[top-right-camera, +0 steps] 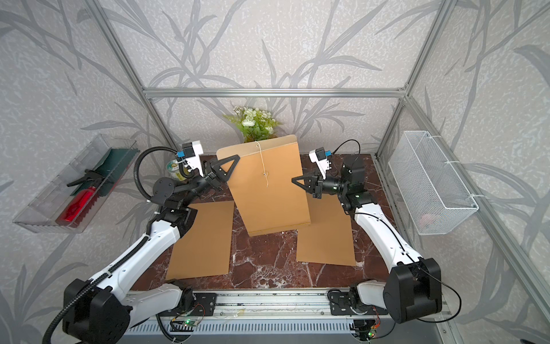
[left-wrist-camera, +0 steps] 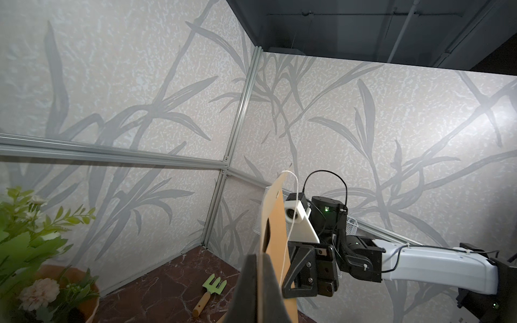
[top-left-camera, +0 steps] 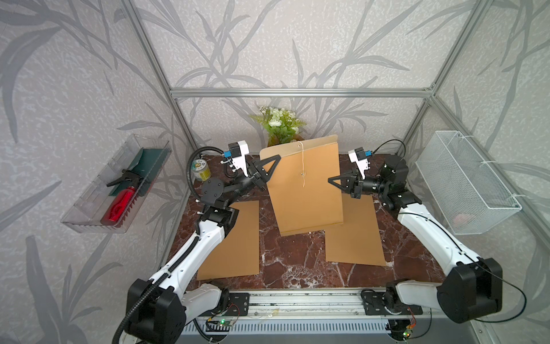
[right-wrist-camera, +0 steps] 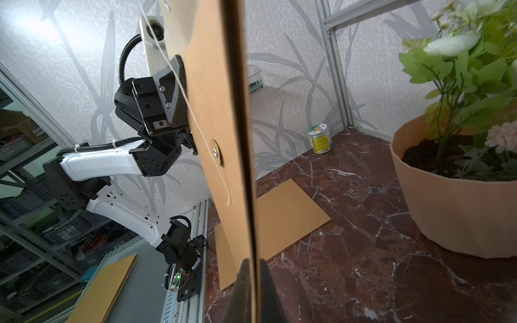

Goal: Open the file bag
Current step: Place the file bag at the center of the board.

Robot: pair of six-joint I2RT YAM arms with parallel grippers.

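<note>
The file bag (top-left-camera: 303,190), a kraft envelope with a string-and-button closure, stands upright over the middle of the table (top-left-camera: 297,268). Whether its lower edge touches the table cannot be told. The left end effector (top-left-camera: 272,165) is closed on the bag's upper left edge, and the right end effector (top-left-camera: 334,181) is closed on its right edge lower down. Both wrist views show only the thin paper edge pinched between the fingers. The string (top-left-camera: 302,166) hangs loose past the button (top-left-camera: 301,174), so the closure appears unwound.

Judged risks:
- Each pinch seems to clamp both walls together, so pulling apart would strain or tear the paper rather than part the mouth.
- The shallow edge grips could slip, and the bag would fall onto the spare envelope (top-left-camera: 354,235) lying flat beneath.
- The string crosses the left end effector in the right wrist view and could snag there.
- The flower pot (right-wrist-camera: 447,201) stands near behind the bag and could be struck.
</note>
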